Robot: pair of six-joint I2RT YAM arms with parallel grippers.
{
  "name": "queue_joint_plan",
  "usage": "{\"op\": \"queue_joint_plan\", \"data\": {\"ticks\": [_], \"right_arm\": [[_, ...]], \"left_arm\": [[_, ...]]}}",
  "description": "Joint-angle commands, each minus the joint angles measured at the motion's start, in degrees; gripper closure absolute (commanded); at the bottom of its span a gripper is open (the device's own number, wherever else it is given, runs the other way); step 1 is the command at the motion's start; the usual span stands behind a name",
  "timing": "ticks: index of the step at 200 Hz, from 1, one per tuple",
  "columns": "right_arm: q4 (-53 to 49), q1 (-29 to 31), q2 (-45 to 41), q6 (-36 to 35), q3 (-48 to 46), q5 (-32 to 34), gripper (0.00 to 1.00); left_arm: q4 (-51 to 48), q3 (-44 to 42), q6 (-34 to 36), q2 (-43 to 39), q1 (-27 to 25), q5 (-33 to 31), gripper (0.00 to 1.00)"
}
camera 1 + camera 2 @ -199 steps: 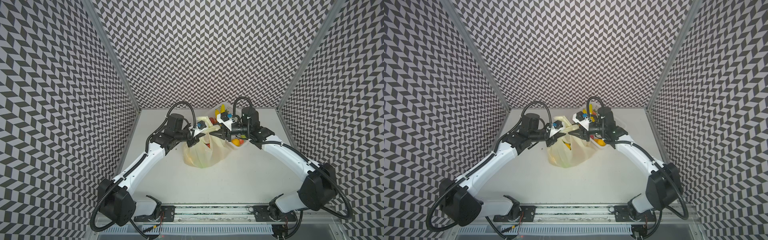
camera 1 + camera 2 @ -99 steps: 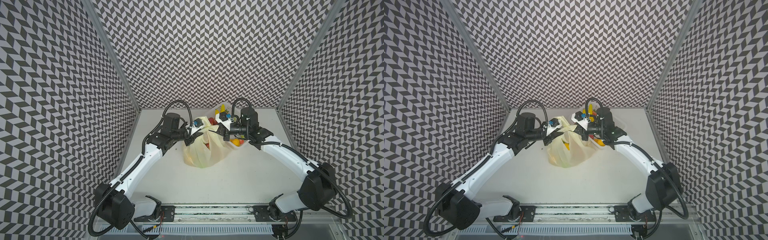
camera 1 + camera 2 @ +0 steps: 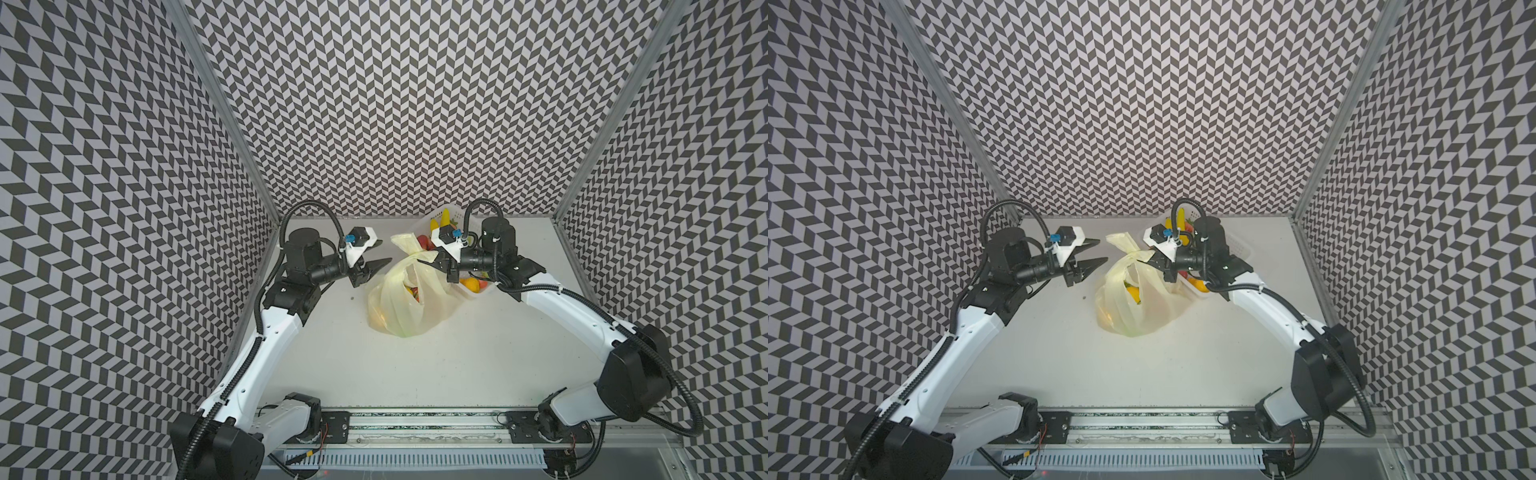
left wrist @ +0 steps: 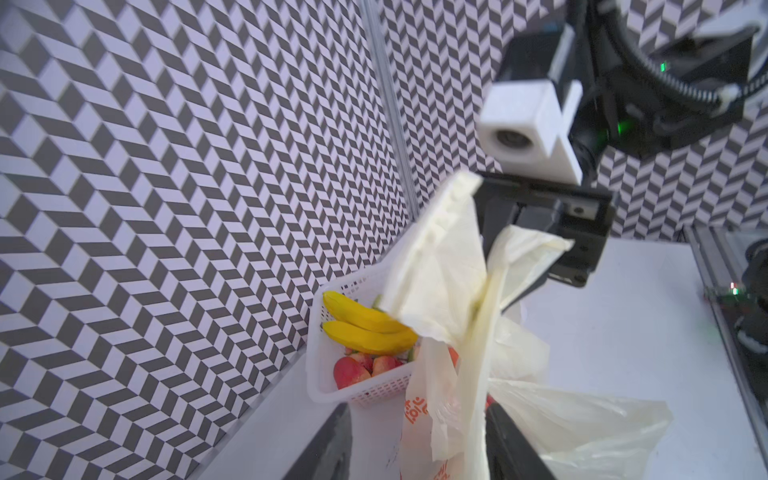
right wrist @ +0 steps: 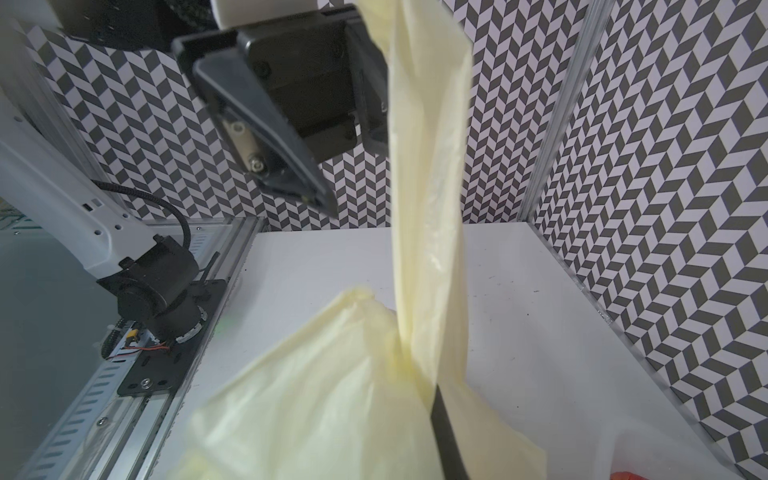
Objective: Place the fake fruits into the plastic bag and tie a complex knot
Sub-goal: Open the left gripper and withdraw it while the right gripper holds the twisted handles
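The pale-yellow plastic bag (image 3: 409, 297) (image 3: 1133, 301) sits mid-table with fake fruits (image 3: 412, 292) showing through its mouth. Its handles meet in a bunched twist (image 3: 417, 258) (image 3: 1134, 254), and one strap (image 3: 405, 243) (image 5: 428, 199) sticks up. My right gripper (image 3: 423, 262) (image 3: 1145, 256) (image 5: 432, 395) is shut on the bag's handle at that twist. My left gripper (image 3: 381, 251) (image 3: 1101, 250) stands open just left of the strap, gripping nothing. In the left wrist view the bag's plastic hangs loose between its open fingers (image 4: 324, 449).
A white perforated basket (image 3: 478, 293) (image 4: 374, 392) stands behind the bag, under my right arm. It holds bananas (image 4: 365, 328), red apples (image 4: 353, 368) and an orange (image 3: 471, 284). Patterned walls close in on three sides, and the base rail (image 3: 415, 432) runs along the front.
My left gripper has opened, let go of the strap and drawn back to the left. My right gripper has shut on the bag's handle.
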Motion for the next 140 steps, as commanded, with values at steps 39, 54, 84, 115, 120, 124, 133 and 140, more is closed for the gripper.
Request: {"op": "queue_joint_plan", "data": {"ticks": [39,54,84,115,120,124,133,140], "right_arm": [[2.5,-0.05,-1.62,-1.96,-1.08,-1.61,1.0],[1.97,0.04,-1.6,-2.69,-1.03,-1.91,1.0],[0.64,0.13,-1.71,-4.22,-1.03,-2.67,1.0],[-0.43,0.21,-1.6,-5.32,-1.03,-1.73,1.0],[-0.43,0.21,-1.67,-5.3,-1.03,-1.63,1.0],[-0.38,0.21,-1.75,-5.3,-1.03,-1.49,1.0],[-0.1,0.21,-1.88,-5.05,-1.12,-0.99,1.0],[0.16,0.21,-1.97,-5.12,-1.21,-0.7,1.0]], "left_arm": [[16.4,6.31,-20.13,13.79,3.42,9.94,0.47],[16.53,10.05,-21.06,17.61,2.26,11.93,0.46],[18.02,14.08,-19.4,20.74,-1.13,14.77,0.39],[14.06,17.51,-13.57,22.54,-2.68,21.63,0.34],[12.34,17.79,-12.08,22.48,-2.91,22.02,0.33],[11.06,17.9,-10.79,22.38,-3.13,22.21,0.33],[8.2,17.87,-7.54,21.92,-3.52,22.23,0.32],[6.78,17.51,-5.7,21.4,-3.71,22.26,0.32]]}}
